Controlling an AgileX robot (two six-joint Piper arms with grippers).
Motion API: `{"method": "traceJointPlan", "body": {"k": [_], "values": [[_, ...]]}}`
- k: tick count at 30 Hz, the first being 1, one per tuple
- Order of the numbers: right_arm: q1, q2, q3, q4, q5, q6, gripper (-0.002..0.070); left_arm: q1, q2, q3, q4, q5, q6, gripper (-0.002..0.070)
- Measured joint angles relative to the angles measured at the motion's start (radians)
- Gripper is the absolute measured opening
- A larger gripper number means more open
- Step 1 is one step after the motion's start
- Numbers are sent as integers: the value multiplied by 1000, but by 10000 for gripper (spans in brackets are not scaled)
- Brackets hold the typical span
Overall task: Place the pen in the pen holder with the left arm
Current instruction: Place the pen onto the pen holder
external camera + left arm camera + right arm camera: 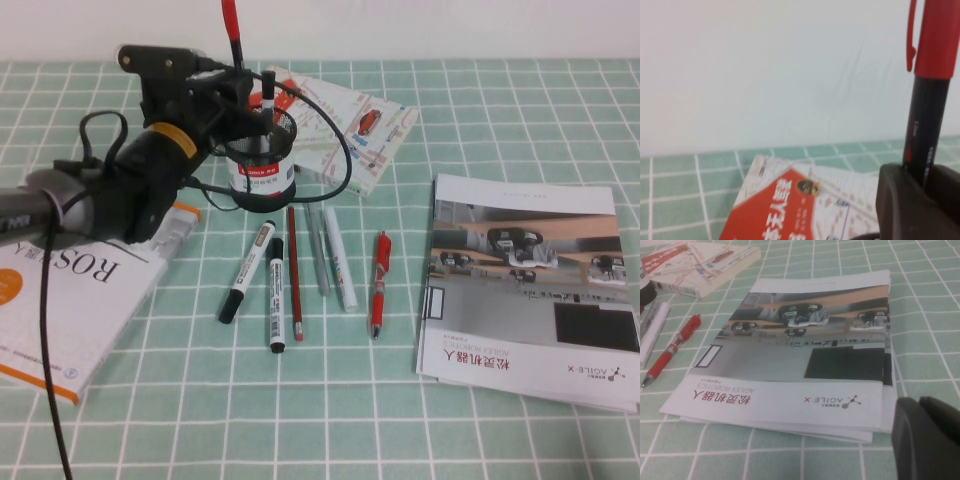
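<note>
My left gripper point(240, 88) is shut on the pen point(234, 40), a slim black barrel with a red cap, and holds it upright with the cap pointing up. The pen's lower end is over the mouth of the pen holder point(262, 165), a black mesh cup with a red-and-white band that has a white marker standing in it. In the left wrist view the pen point(927, 100) rises from between the dark fingers point(900, 205). My right gripper point(919, 412) is shut and empty, low beside the brochure, and is out of the high view.
Several markers point(247, 270), a thin red pencil point(294, 270) and an all-red clip pen point(380, 270) lie in front of the holder. A map booklet point(350, 125) lies behind it. A ROS book point(70, 300) lies left and an AgileX brochure point(530, 285) right.
</note>
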Motion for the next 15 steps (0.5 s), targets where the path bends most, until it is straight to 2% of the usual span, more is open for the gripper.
{"method": "traceJointPlan", "body": {"k": [9, 15], "values": [[0, 0, 0, 0, 0, 0, -20, 0, 25, -12, 3, 102, 0, 55], [0, 0, 0, 0, 0, 0, -20, 0, 25, -12, 112, 110, 0, 65]]}}
